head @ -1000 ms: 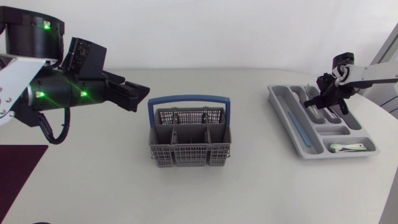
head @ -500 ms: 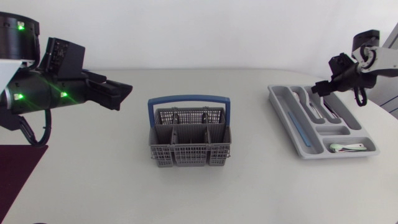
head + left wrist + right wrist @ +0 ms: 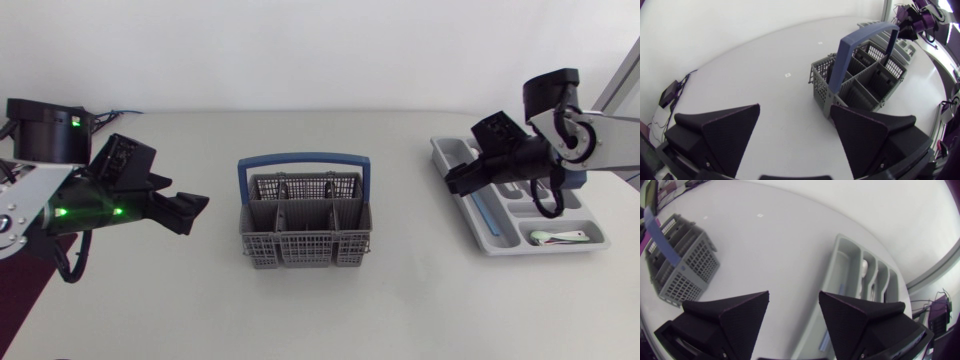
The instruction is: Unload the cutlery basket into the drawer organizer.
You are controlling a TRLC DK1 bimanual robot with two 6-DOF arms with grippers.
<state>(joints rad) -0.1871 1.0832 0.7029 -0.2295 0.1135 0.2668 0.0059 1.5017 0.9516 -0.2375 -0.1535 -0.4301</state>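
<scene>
1. Left pincer (image 3: 193,207), matte black with two broad wedge-shaped fingers, has its fingers spread apart and nothing between them. It hangs over bare table to the left of the basket, tips turned toward it and clear of it.
2. In the left wrist view the same pincer (image 3: 795,107) shows a wide gap, with only tabletop in it.
3. The right pincer (image 3: 452,181) is also parted and holds nothing. From above it overlaps the organizer's left edge, and its tips point toward the basket.
4. In the right wrist view its gap (image 3: 794,295) frames bare table, and the organizer runs ahead of the right-hand finger.
5. The grey plastic lattice cutlery basket with the blue arched handle (image 3: 305,235) stands upright near the middle of the white table (image 3: 320,310), between the two arms. It lies ahead of the left pincer (image 3: 865,85), and well ahead of the right one, off to its side (image 3: 682,265).
6. The grey plastic drawer organizer (image 3: 487,240) lies at the table's right side, well apart from the basket. Its long compartments run side by side (image 3: 840,275).
7. A long slender light-blue piece (image 3: 483,207) lies in the long compartment nearest the basket.
8. A pale utensil with a greenish tint (image 3: 560,236) rests in the small end compartment. Silver cutlery in the middle compartments is partly hidden by the right arm.
</scene>
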